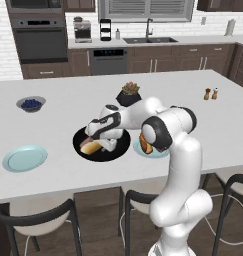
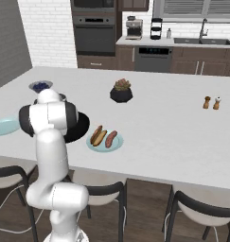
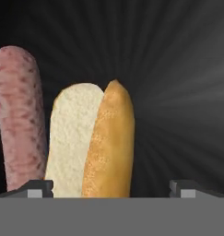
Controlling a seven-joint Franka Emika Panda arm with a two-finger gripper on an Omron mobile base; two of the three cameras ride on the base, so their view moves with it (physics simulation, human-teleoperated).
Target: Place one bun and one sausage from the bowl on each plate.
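The black bowl (image 1: 115,150) lies mid-counter, partly behind my arm in the right base view (image 2: 82,124). My gripper (image 1: 99,144) hangs open just above it. In the hand view a split bun (image 3: 90,143) lies between my fingertips (image 3: 39,188), touching neither, with a pink sausage (image 3: 19,115) to its left on the bowl's dark floor (image 3: 178,69). The bun (image 1: 89,148) shows under the hand. The right plate (image 2: 105,146) holds a bun (image 2: 97,136) and a sausage (image 2: 111,137). The left plate (image 1: 25,158) is bare.
A small grey bowl of blueberries (image 1: 31,104) sits at the far left. A black plant pot (image 1: 129,95) stands behind the bowl. Salt and pepper shakers (image 1: 211,93) are at the far right. Dark stools (image 1: 40,220) line the counter's near edge.
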